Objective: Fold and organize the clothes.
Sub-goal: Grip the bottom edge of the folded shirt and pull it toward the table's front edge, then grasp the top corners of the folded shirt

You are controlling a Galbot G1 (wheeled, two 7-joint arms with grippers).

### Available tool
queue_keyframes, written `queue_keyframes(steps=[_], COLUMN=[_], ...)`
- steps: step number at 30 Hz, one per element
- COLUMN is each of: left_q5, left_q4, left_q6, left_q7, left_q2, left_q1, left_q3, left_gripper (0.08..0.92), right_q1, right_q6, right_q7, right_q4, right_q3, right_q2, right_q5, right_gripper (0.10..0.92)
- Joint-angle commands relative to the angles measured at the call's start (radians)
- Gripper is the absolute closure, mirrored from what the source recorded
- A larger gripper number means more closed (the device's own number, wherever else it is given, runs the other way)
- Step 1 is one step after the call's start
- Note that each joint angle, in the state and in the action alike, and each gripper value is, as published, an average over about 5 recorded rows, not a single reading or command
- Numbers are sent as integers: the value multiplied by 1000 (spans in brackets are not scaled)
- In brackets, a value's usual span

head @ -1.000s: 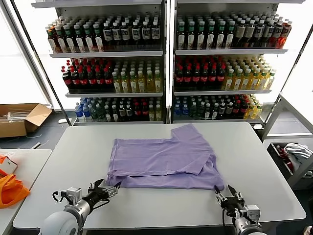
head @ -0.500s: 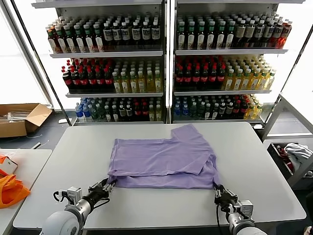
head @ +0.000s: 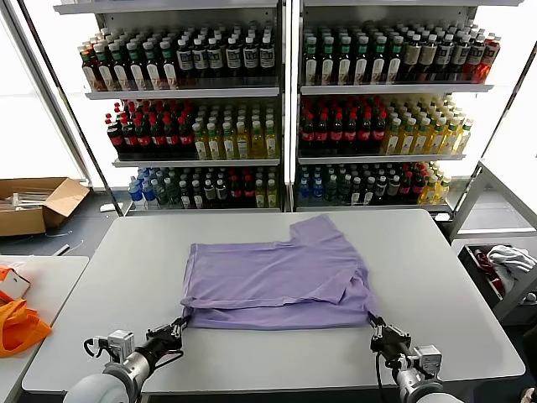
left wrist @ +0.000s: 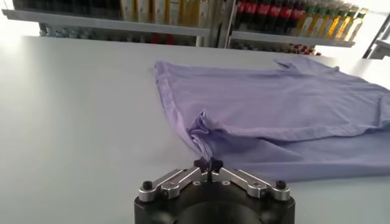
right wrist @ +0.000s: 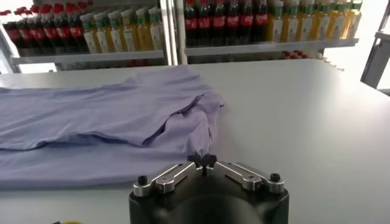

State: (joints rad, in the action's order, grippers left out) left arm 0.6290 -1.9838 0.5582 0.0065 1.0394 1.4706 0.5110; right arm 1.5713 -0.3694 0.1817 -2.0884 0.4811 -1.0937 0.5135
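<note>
T-shirt: lavender T-shirt (head: pixel 277 281), thin fabric, lying flat near the middle of the grey table (head: pixel 436 277), partly folded over itself; one sleeve points toward 12 o'clock, at the shelves.
Near hem: both front corners pulled up off the tabletop into small peaks, at about 7 and 5 o'clock of the garment.
Left gripper: left gripper (head: pixel 179 324) at the table's near edge, 7 o'clock; fingers pinched together on the shirt's near left corner, cloth bunched between the tips (left wrist: pixel 208 163).
Right gripper: right gripper (head: pixel 375 322) at the near edge, 5 o'clock; fingers clamped on the near right corner, a thin fold of cloth rising from the tips (right wrist: pixel 202 159).
Shelving: bottle racks (head: pixel 285 109) behind the table, 12 o'clock, rows of drinks.
Side items: cardboard box (head: pixel 38 204) at 10 o'clock; orange fabric (head: pixel 18 326) at 8 o'clock; white cloth bundle (head: pixel 508 258) at 3 o'clock.
</note>
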Motion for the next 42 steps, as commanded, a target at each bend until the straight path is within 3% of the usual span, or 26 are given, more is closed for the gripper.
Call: queue_keyframes(steps=[1, 20, 27, 34, 42], left_q5=[-4, -66, -93, -79, -41], left_q4=[-140, -267, -244, -230, -81], left_q6=[1, 11, 5, 2, -11], left_q7=[6, 87, 102, 114, 169], left_q2=[17, 42, 24, 8, -144], left_q1=[156, 340, 305, 257, 90], left_q3=[90, 213, 236, 265, 270], left_gripper=[898, 897, 852, 656, 422], right_q1=[134, 270, 250, 186, -96], right_q6=[7, -52, -62, -63, -91], right_q7=[-22, -44, -60, -128, -312], right_q4=[-87, -189, -203, -189, 10], right_q3=[49, 94, 175, 357, 355], right_q2=[-18, -18, -14, 65, 214], right_q5=[-18, -78, -92, 23, 79], right_gripper=[917, 909, 731, 532, 315])
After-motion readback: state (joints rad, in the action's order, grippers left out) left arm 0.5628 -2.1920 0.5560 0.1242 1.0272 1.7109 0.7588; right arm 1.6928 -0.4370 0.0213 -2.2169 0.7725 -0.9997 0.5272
